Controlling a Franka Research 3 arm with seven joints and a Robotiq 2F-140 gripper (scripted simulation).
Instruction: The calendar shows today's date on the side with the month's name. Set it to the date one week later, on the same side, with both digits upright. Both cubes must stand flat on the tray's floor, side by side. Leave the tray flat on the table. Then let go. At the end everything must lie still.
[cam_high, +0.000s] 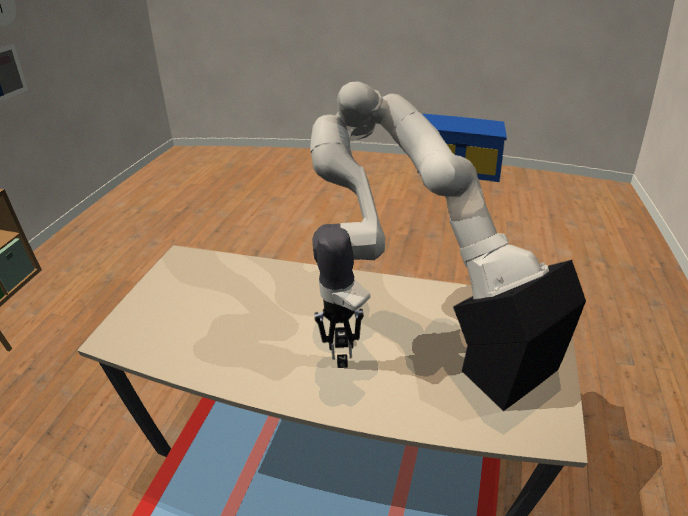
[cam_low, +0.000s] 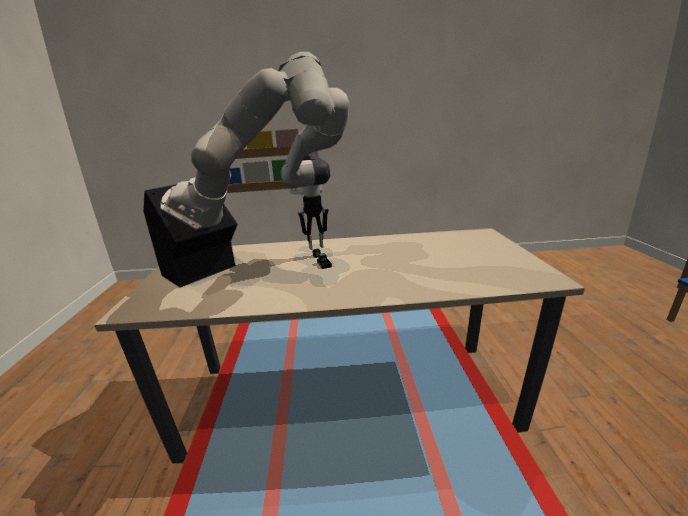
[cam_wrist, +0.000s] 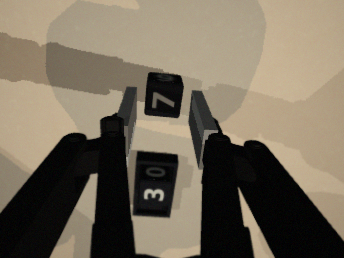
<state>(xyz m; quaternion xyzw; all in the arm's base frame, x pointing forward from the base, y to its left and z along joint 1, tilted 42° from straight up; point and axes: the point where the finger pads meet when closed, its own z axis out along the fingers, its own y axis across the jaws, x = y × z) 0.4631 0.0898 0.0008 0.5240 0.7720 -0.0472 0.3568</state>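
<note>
A black cube with a white 7 lies on the table apart from the tray. It also shows in the exterior view. In the wrist view my gripper hangs over it, partly open, one finger to each side with a gap on both sides, so nothing is held. The dark calendar tray lies closer to the wrist camera, with white digits 3 and 0 showing, turned sideways. It also shows in the exterior view. In the top view the gripper points straight down over the black pieces.
The robot's black base block stands on the table's right end. The table's near edge is a short way in front of the calendar. A blue cabinet stands by the far wall.
</note>
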